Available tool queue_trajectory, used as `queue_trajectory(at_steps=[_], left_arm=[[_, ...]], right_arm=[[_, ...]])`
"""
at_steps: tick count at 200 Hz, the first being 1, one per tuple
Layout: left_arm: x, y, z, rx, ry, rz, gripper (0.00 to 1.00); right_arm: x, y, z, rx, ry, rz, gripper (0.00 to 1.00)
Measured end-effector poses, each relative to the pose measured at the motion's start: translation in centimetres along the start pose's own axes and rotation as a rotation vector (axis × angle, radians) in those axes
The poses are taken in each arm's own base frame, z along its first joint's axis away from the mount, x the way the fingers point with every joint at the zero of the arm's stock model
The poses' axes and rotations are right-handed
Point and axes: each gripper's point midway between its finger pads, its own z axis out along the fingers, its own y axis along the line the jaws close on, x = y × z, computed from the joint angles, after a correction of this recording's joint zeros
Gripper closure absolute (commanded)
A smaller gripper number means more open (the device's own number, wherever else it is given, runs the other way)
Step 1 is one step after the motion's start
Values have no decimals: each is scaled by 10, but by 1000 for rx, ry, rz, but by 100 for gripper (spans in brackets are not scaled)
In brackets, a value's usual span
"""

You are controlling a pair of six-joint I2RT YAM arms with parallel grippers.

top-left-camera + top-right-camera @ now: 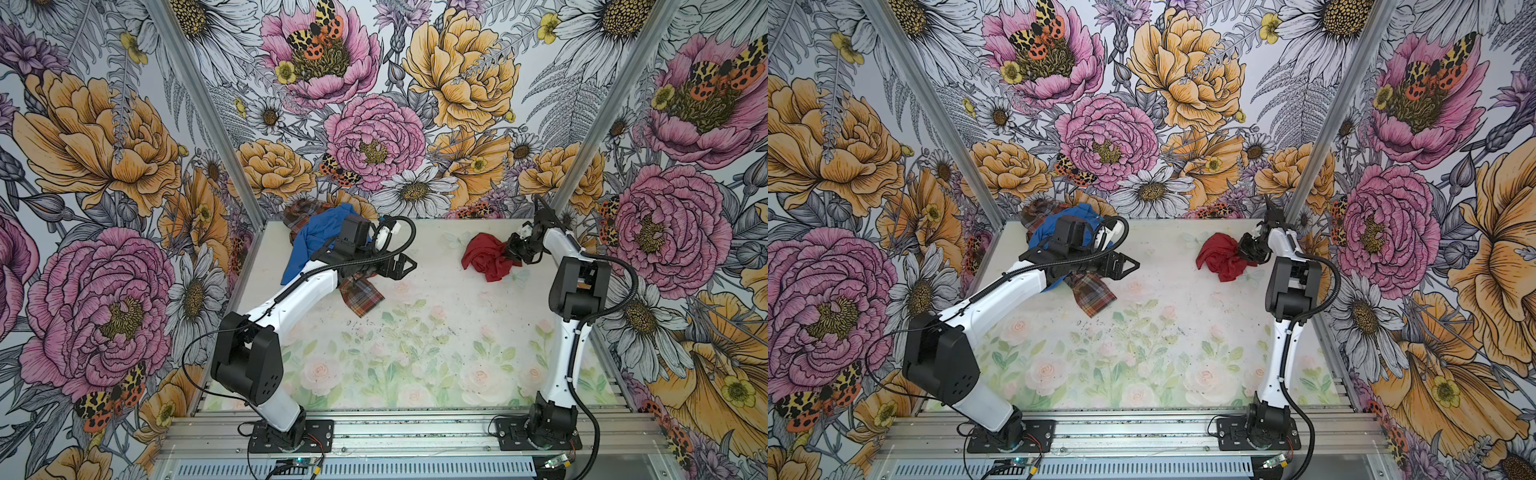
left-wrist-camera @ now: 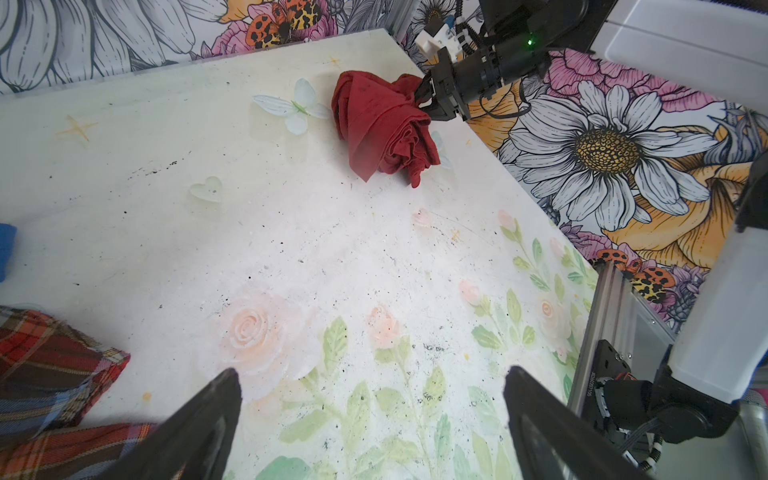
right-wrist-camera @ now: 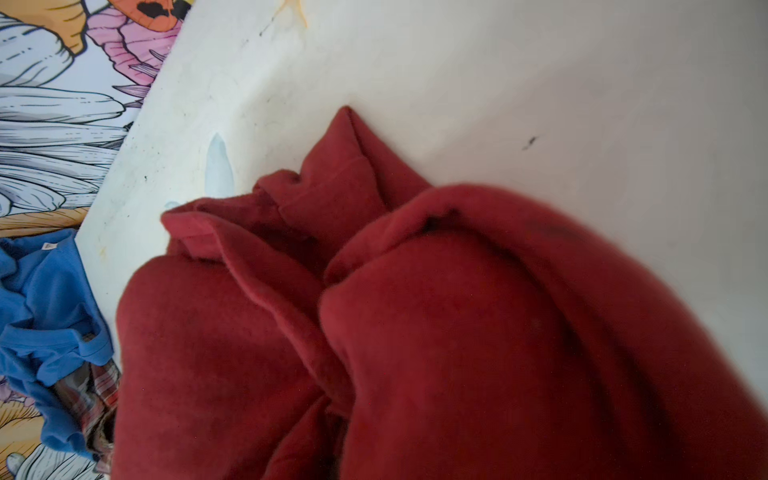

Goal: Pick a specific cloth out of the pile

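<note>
I have the red cloth (image 1: 487, 258) lying crumpled on the table (image 1: 436, 303), far side, on my right, well apart from the pile (image 1: 320, 237) at the far left corner. In the pile, the blue cloth (image 1: 309, 249) drapes over the red-brown plaid cloth (image 1: 360, 296), and one plaid corner spreads out toward the table's middle.

The right gripper (image 1: 512, 250) sits low against the red cloth's edge on the side nearest the right wall. From the left wrist view its fingertips touch the fabric (image 2: 382, 129) (the folds bunch right up to them), but I cannot tell whether the right gripper (image 2: 426, 99) is pinching the cloth or merely resting against it. My right wrist camera is filled with red cloth (image 3: 415, 332).

The left gripper (image 2: 372, 374) is spread wide and empty, above bare table just beside the plaid corner.
</note>
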Motion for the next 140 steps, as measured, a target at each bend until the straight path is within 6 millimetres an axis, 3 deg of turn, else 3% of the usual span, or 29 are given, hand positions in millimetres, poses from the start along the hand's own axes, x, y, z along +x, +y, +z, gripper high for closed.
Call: queue_trajectory(at_steps=[13,29,73,114,140], left_arm=[[0,0,0,0,0,0,1],[0,0,0,0,0,0,1],[0,-1,0,1,0,1,1],[0,-3,0,-2,-1,13,1],[-2,-3,-2,-7,-8,17,1]], right_arm=[[1,-3,-1,37,-12,-17,55],[4,-10,-4,90,-23,-35,46],[11,-10,-41,201,-75,-76,36],[12,20,-84,201,-157,-129,33],[16,34,-97,187,-181,-154,32]])
